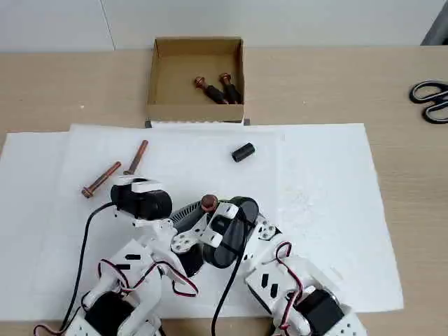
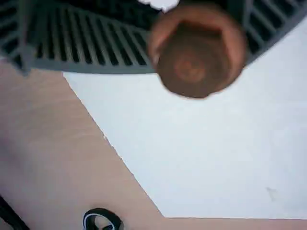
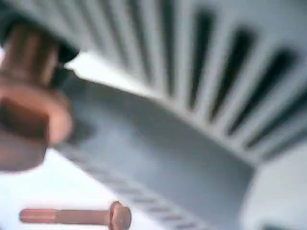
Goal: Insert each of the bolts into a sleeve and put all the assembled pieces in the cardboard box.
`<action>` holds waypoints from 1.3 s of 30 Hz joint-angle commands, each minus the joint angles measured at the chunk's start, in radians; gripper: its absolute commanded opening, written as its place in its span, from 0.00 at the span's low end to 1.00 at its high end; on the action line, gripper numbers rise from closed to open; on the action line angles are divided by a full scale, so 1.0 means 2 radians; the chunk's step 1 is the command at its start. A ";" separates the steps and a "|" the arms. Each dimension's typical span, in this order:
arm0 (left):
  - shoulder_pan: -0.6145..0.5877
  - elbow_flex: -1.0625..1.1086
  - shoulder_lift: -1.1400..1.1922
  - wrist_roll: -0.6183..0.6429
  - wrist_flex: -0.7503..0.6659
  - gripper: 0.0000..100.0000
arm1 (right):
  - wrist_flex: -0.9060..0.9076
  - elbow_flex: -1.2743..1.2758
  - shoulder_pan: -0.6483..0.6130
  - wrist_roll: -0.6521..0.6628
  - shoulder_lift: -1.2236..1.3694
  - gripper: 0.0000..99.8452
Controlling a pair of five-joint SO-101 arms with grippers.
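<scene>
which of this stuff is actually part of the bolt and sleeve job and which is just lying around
Part of the job:
- raised bolt
- loose bolts
- loose sleeve
- cardboard box
- assembled pieces inside it

Just lying about:
- scissors at the table edge
- white paper under the work

On my wooden table (image 1: pixel 350 84) lies a large white paper sheet (image 1: pixel 322 210), and black-handled scissors (image 1: pixel 430 101) rest well beyond that sheet's far right corner.

Sleeve (image 1: pixel 243 152) on the paper (image 1: pixel 322 182) — cardboard box (image 1: pixel 189 112) just behind
</scene>
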 commanded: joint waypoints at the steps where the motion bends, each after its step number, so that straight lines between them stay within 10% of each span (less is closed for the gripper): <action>1: 0.013 -0.001 -0.003 -0.014 -0.003 0.27 | -0.018 -0.009 -0.004 0.006 -0.006 0.00; 22: -0.123 -0.021 -0.004 -0.171 -0.033 0.27 | -0.018 0.007 -0.003 0.007 -0.006 0.00; 31: -0.319 -0.040 -0.004 -0.218 -0.026 0.00 | -0.018 0.010 0.116 0.019 -0.006 0.00; 39: -0.374 0.033 -0.004 -0.212 0.035 0.01 | -0.018 0.008 0.210 -0.008 -0.006 0.00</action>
